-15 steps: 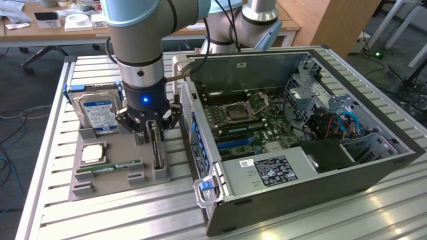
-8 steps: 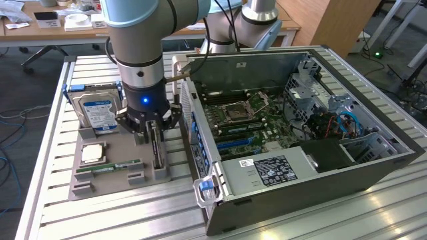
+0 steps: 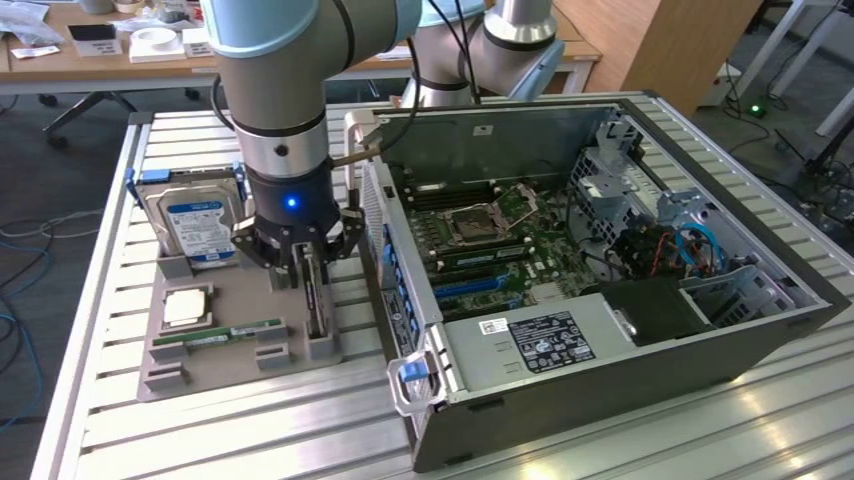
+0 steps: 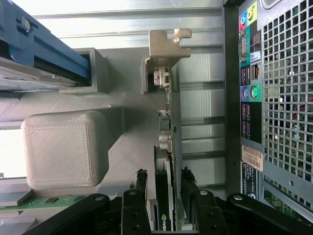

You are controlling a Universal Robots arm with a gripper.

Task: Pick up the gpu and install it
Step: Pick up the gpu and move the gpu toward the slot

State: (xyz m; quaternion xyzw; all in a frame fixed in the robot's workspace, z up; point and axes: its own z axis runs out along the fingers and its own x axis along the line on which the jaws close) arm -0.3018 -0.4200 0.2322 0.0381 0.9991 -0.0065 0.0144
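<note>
The black two-finger claw (image 3: 310, 262) hung low at the left centre of the exterior view. Its fingers (image 4: 141, 182) stood apart, one on each side of the gpu (image 3: 315, 302), a thin dark card with a black cooler face and a silver metal end bracket (image 4: 164, 49). A narrow gap showed between fingers and card, so nothing was clamped. The gpu stood upright on its long edge in a slot of the flat grey printed holder (image 3: 220, 365), directly under the claw. On the card's face, between the fingers, was a small green and white mark (image 4: 164, 221) that I could not read.

Toward the exterior view's left, on the same holder, stood a boxy hard drive with a blue and white label (image 3: 198, 225); its writing was too small to read. Lower in the frame lay a square silver processor (image 3: 184, 308) and a narrow green memory stick (image 3: 220, 335). Just beside the gpu, on the exterior view's right, was the open dark grey computer case (image 3: 747, 330) with a green motherboard (image 3: 514, 250) inside. A black and white label (image 3: 550, 340) at lower centre was not legible. A tan barcode sticker (image 4: 253, 157) sat on the case's back panel.
</note>
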